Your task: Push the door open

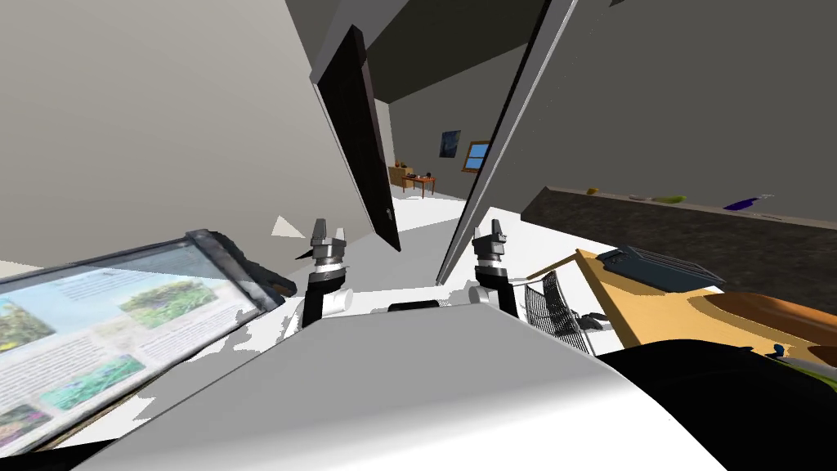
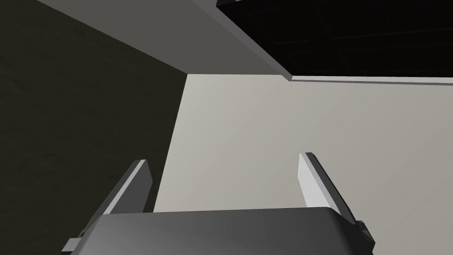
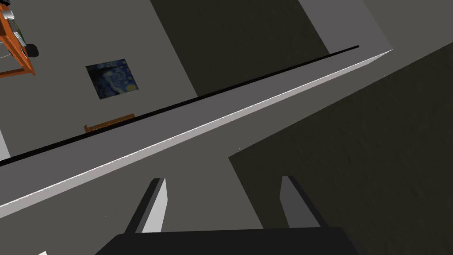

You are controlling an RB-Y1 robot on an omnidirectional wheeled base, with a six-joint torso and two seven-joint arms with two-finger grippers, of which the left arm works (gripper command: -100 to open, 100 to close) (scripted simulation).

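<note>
Head view is showing the dark door (image 1: 364, 147) standing ajar just ahead of the left claw (image 1: 330, 232), which is sitting nearer than the right claw (image 1: 491, 232), both hanging released.

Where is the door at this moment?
In the head view the dark door stands ajar ahead, left of centre, just beyond the left gripper; the grey door frame and the right gripper lie to its right.
</note>
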